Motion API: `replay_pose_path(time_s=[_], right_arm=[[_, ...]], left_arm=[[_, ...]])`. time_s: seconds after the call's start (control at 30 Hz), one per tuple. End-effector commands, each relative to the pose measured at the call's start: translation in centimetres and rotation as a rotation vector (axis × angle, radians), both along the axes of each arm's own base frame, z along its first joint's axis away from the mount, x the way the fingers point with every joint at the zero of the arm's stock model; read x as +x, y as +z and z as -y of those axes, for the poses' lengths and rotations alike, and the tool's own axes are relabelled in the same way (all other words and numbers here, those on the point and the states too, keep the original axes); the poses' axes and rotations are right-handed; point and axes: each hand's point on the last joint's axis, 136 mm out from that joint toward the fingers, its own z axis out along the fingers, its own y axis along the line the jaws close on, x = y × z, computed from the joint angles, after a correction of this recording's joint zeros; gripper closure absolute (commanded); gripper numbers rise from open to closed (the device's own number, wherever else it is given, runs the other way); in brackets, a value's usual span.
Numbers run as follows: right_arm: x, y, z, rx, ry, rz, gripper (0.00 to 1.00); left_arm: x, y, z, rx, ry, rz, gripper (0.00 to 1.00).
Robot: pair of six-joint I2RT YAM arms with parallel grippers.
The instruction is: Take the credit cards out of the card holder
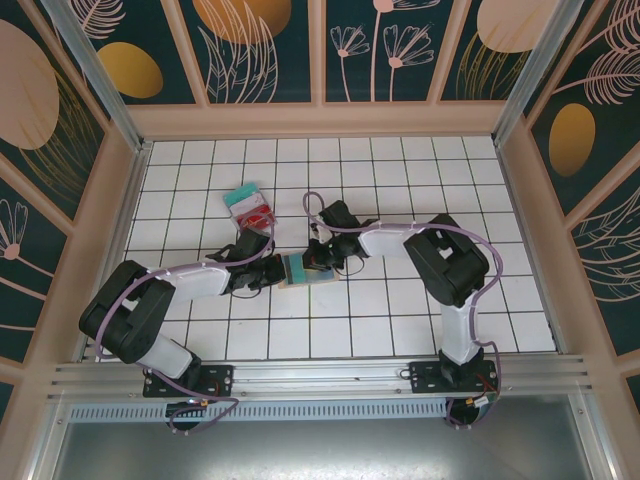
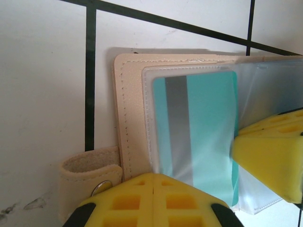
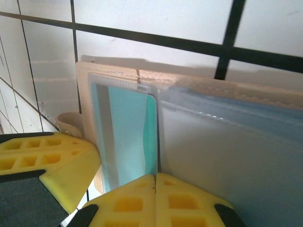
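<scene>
Plastic sleeves [image 2: 265,90] in the open card holder [image 2: 130,104] are holding one teal card [image 2: 208,132] while my left claw [image 2: 154,183] and right claw [image 3: 155,183] are pressing fully closed at its edge, and two freed cards [image 1: 250,205] are lying beyond.

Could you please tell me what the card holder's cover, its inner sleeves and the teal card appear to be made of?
The card holder's cover looks like matte tan leather or leatherette: stitched edge. The inner sleeves seem soft clear plastic, glossy: the teal card shows through. That card looks like smooth plastic with a grey stripe.
</scene>
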Motion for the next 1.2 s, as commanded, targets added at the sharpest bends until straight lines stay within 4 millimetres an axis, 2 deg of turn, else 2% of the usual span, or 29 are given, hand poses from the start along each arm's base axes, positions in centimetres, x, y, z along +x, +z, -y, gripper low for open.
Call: replay_pose_path(time_s=[0.0, 0.4, 0.6, 0.73, 0.87, 1.03, 1.17], right_arm=[[0.3, 0.5, 1.6, -0.005, -0.033, 0.01, 1.0], [0.2, 1.4, 4.3, 0.007, -0.074, 0.023, 1.0], [0.7, 3.2, 6.3, 0.048, -0.094, 0.077, 1.0], [0.9, 4.4, 6.9, 0.076, -0.09, 0.102, 1.0], [1.5, 6.6, 7.0, 0.112, -0.081, 0.16, 1.0], [2.8, 10.5, 7.1, 0.205, -0.091, 0.244, 1.0], [3.1, 13.7, 6.8, 0.324, -0.082, 0.288, 1.0]], left_arm=[[-2.5, -2.7, -1.8, 0.1, -0.016, -0.1, 1.0], [-2.5, -2.5, -2.0, 0.111, -0.021, -0.089, 1.0], [-2.0, -1.6, -1.7, 0.098, -0.029, -0.058, 0.98], [-1.4, -0.2, -1.2, 0.07, -0.03, -0.03, 0.94], [-0.2, 3.0, 0.2, -0.012, -0.021, 0.028, 0.79], [2.4, 9.3, 2.6, -0.19, 0.015, 0.144, 0.54], [4.1, 13.5, 3.8, -0.346, 0.044, 0.209, 0.53]])
